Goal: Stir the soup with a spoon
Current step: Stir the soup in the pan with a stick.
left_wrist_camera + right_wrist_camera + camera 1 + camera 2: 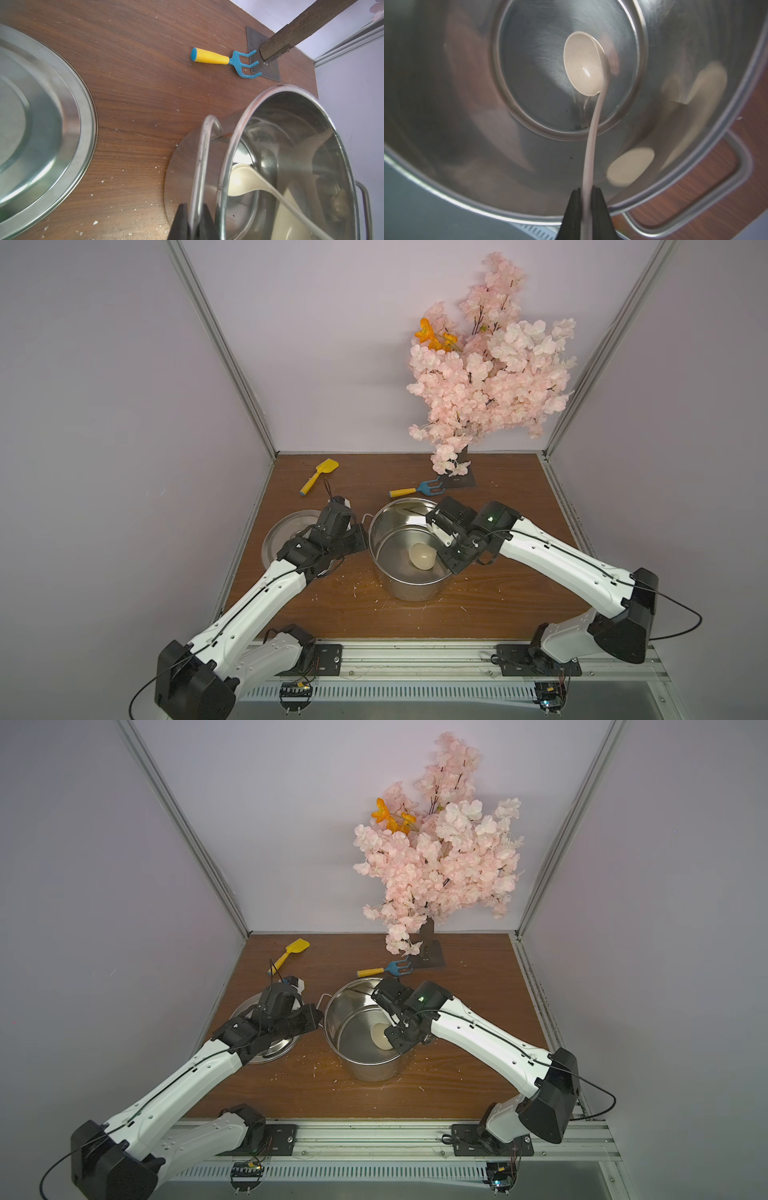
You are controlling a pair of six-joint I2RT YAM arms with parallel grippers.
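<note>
Standing at centre frame in both top views: one steel pot (409, 593) on the brown table (519, 585). One spoon (422, 556), its cream bowl low inside the pot, right of the pot's middle. Right gripper (445, 547) dips over the pot's right rim; left gripper (363, 538) sits at its left edge. One lid (279, 533) lies flat at left, partly under the left arm. One yellow shovel (318, 475) upper left, one blue rake (415, 490) just above the pot, one blossom tree (490, 377) upper right. Left wrist view: the left gripper's dark fingers (181, 220), bottom centre, are pinched tight on the wire pot handle (204, 143). A second handle shows at the right edge, so two in all. Right wrist view: right gripper, bottom centre, clamped tight on the spoon's slim handle, with the bowl over the pot floor at upper centre. Whether the bowl touches the floor or hangs just clear cannot be told, and no soup can be made out. Hazards, as judged: the thin handle may twist or slide in the grip if the bowl drags on the floor or strikes the wall. The pot may skid or tip should the hold on the narrow wire slip. The right wrist, close to the rim, may knock it on a wide sweep. Grippers: two.
</note>
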